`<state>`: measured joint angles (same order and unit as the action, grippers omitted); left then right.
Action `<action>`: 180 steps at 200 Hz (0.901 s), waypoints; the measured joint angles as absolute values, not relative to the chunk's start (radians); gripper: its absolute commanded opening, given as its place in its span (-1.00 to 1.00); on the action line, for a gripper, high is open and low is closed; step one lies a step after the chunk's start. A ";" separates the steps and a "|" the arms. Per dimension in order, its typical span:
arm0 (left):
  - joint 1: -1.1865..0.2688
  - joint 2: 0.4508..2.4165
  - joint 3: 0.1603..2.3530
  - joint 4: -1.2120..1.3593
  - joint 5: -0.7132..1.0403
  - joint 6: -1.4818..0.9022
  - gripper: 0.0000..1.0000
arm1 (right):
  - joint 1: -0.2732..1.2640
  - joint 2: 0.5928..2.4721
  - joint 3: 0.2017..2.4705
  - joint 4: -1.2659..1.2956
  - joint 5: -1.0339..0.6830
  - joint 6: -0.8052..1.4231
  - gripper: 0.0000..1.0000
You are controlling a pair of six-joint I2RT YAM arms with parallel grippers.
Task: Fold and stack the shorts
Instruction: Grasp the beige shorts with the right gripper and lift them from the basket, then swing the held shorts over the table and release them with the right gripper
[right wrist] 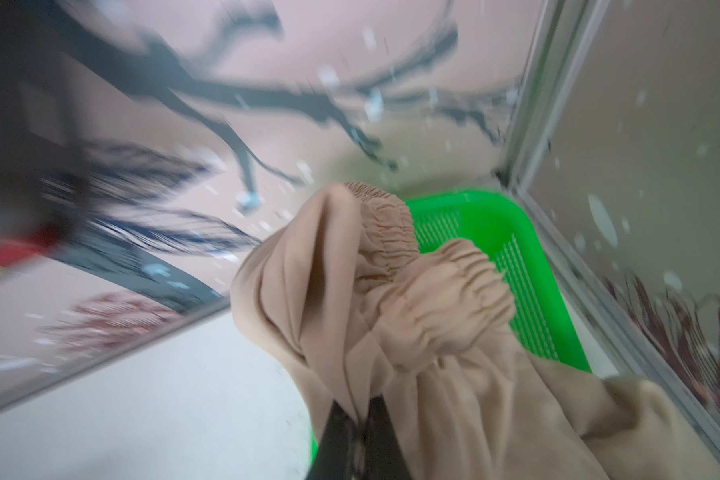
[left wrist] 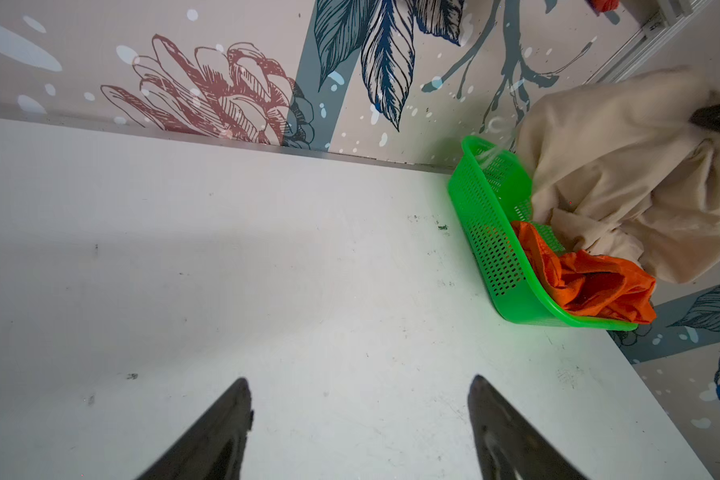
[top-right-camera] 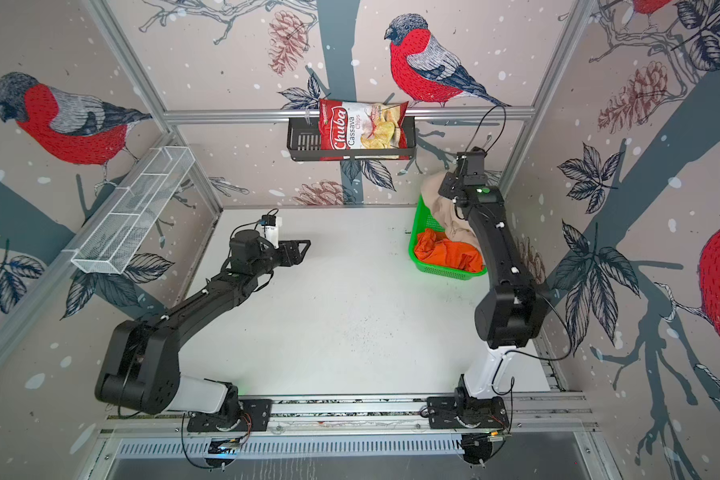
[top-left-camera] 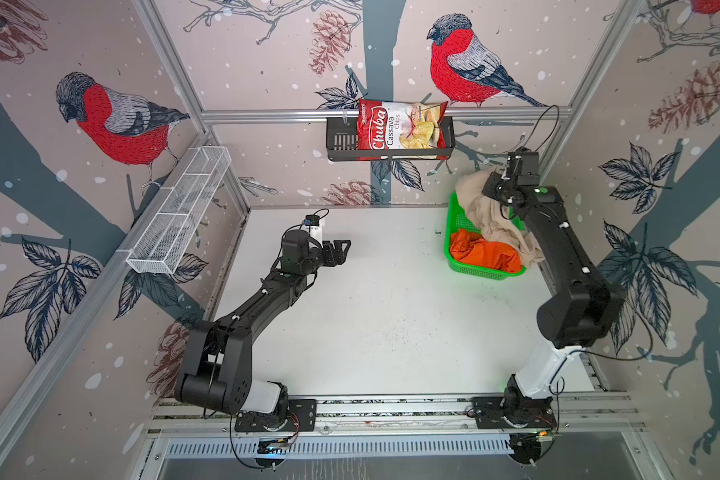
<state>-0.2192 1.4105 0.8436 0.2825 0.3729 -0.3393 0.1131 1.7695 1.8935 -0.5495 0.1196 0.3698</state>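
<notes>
Over the green basket [top-left-camera: 476, 272], your right gripper [right wrist: 360, 409] is clamped on a fold of the beige shorts [right wrist: 391, 311], bunched up; the orange shorts [top-left-camera: 487, 253] lie crumpled inside. Your left gripper [left wrist: 359, 380] hovers, jaws apart, above the white table [top-left-camera: 371, 311].

The beige shorts [right wrist: 391, 311] I see are plain tan, no print. The orange shorts [top-left-camera: 485, 255] are bright and unpatterned. The basket [left wrist: 491, 249] is vivid green, dotted with rows of small holes. My table [top-left-camera: 371, 311] is white, speckled dark. The walls [top-left-camera: 275, 83] around me are pale pink with red-breasted grey birds, brown pinecones and blue-black leaves.
</notes>
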 measured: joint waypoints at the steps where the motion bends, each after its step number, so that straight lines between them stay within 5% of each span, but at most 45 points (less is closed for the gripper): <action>1: -0.219 1.409 0.844 0.281 0.373 -0.339 0.62 | 0.113 1.766 1.892 -0.548 0.119 0.370 -0.99; 62: -0.219 1.256 0.843 0.163 0.324 -0.313 0.66 | 0.172 1.607 1.898 -0.420 -0.088 0.422 -0.99; 139: -0.212 1.158 0.838 0.058 0.277 -0.292 0.68 | 0.524 1.536 1.874 -0.364 -0.191 0.434 -0.92; 180: -0.211 1.115 0.815 0.048 0.272 -0.307 0.67 | 0.645 1.576 1.766 -0.299 -0.208 0.466 -0.48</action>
<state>-0.2111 1.1152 0.8150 0.0479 0.2722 -0.3073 0.6449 1.5761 1.7664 -0.2993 -0.2077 0.4656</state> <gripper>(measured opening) 0.838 0.188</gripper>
